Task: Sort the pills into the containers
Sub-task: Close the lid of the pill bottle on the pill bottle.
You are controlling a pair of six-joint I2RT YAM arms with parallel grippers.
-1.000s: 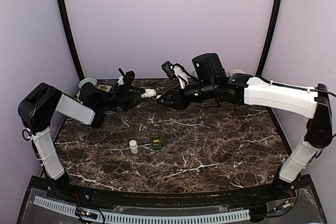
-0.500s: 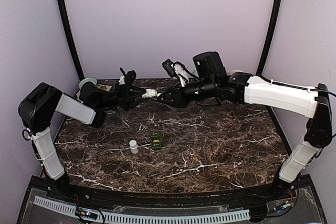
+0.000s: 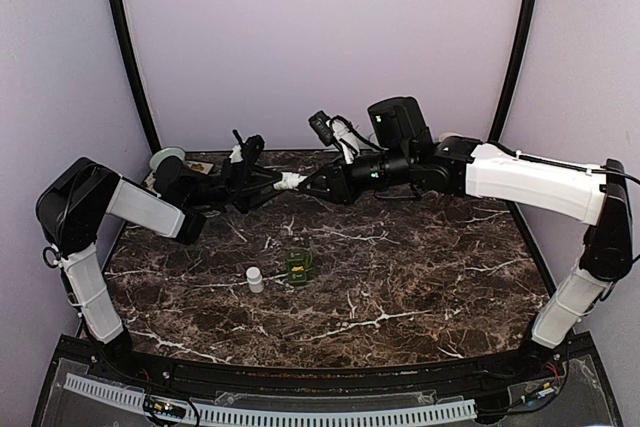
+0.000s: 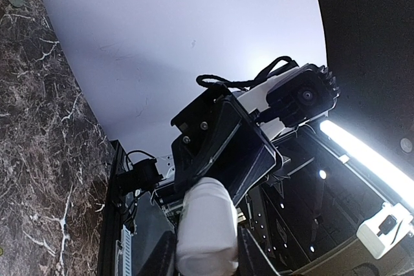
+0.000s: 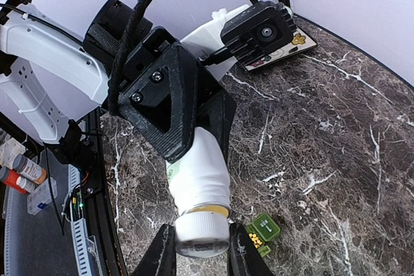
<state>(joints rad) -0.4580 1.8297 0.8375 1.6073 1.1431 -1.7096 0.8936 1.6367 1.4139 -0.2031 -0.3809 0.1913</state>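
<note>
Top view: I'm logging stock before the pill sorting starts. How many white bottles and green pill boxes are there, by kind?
White bottles: 2 (held bottle in mid-air, standing bottle on the table)
Green pill box: 1
Total: 3

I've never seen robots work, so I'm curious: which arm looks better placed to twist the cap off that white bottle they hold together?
Probably the right: the right gripper pinches the cap, while the left gripper clamps the bottle body, steadying it in mid-air.
</note>
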